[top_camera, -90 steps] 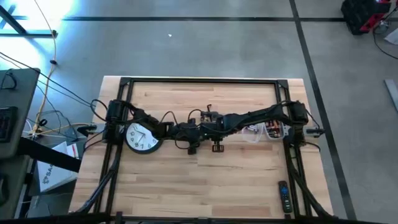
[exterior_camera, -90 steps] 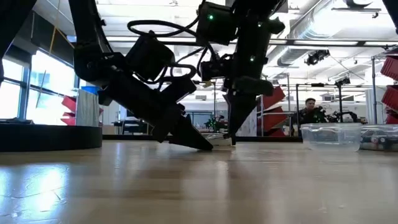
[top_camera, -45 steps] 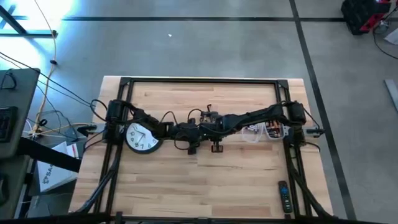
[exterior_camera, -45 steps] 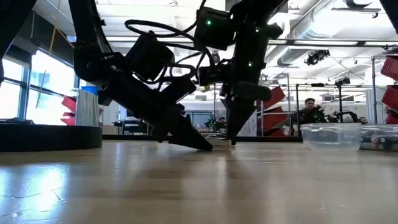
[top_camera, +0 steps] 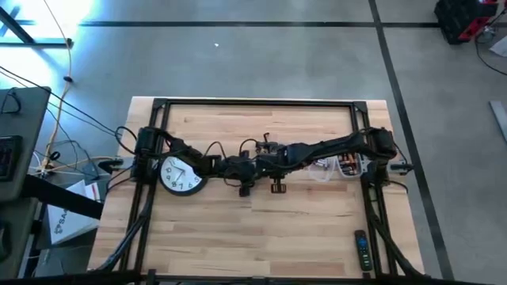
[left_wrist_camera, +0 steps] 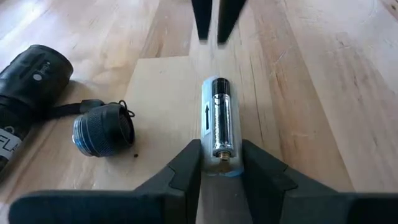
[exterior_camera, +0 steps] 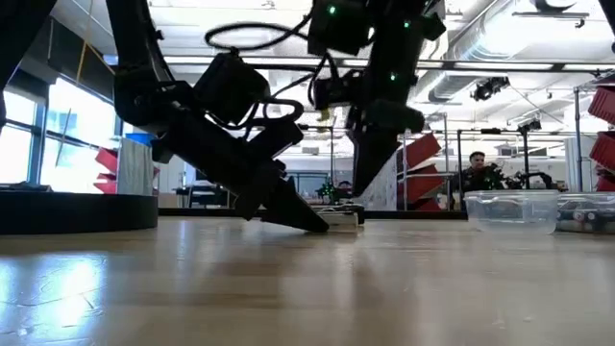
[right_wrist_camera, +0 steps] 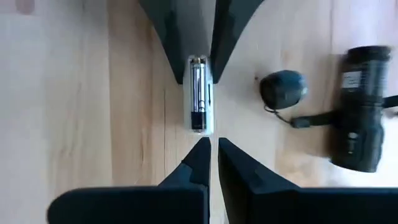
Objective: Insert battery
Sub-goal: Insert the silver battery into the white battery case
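A silver battery [left_wrist_camera: 219, 118] lies in a small white holder [right_wrist_camera: 199, 124] flat on the wooden table. My left gripper [left_wrist_camera: 220, 163] is shut on the holder's end and slants down to it [exterior_camera: 322, 223] in the low view. My right gripper [right_wrist_camera: 211, 151] hangs just above the holder's other end. Its fingers point down, almost closed, with nothing between them; they also show in the left wrist view [left_wrist_camera: 209, 18]. In the high view both grippers meet at the table's middle [top_camera: 261, 176]. My left gripper pinches the holder's end [left_wrist_camera: 221, 169] between its two fingers, one on each long side. The fingers come slanting down from the table's left and lie along the holder. The holder rests flat on the table, with the battery's silver end cap [left_wrist_camera: 223, 149] between the fingertips.
A black flashlight body [right_wrist_camera: 360, 112] and its loose cap [right_wrist_camera: 283, 87], joined by a cord, lie beside the holder. A wall clock [top_camera: 182, 174] lies at the left and a clear box [top_camera: 337, 168] at the right. A remote [top_camera: 361, 249] sits near the front right.
My right gripper has risen straight up from the holder and now hangs clear above it. The left gripper and the holder have stayed where they were.
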Available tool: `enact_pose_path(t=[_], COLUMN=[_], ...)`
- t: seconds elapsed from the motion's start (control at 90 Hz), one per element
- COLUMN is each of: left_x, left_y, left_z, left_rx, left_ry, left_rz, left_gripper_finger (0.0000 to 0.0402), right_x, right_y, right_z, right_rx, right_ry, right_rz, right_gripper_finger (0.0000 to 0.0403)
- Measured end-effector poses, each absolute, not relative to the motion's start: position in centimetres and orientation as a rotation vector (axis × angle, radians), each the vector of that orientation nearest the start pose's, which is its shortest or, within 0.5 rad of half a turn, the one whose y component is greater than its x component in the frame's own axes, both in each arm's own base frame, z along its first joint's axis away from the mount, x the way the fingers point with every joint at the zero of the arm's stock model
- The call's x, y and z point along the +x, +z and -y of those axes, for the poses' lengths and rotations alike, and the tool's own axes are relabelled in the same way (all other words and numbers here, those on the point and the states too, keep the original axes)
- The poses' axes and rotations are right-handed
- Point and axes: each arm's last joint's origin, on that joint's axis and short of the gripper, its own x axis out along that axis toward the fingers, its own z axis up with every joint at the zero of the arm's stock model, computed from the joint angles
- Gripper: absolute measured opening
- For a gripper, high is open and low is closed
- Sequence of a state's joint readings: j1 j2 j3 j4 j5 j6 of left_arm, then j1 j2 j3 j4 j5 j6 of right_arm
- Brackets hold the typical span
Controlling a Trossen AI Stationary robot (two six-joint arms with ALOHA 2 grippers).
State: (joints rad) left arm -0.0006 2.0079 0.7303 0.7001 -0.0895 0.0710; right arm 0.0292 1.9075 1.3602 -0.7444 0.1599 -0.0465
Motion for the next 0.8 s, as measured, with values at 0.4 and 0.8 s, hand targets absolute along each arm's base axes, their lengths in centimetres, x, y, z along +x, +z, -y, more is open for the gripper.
enact_pose_path(t=[0.4,0.8], left_x=[33.9,33.2], left_y=[7.6,8.6], left_z=[-0.8,-4.4], left_rx=[-0.036,-0.431], left_ry=[0.054,-0.058], left_rz=[-0.615,-0.633], left_gripper_finger=[0.0078,0.0078], right_x=[33.1,29.7], right_y=[16.9,13.3], right_z=[-1.6,-4.1], right_rx=[-0.26,-0.283], right_ry=[-0.161,-0.111], right_rz=[-0.87,-0.527], right_gripper_finger=[0.0,0.006])
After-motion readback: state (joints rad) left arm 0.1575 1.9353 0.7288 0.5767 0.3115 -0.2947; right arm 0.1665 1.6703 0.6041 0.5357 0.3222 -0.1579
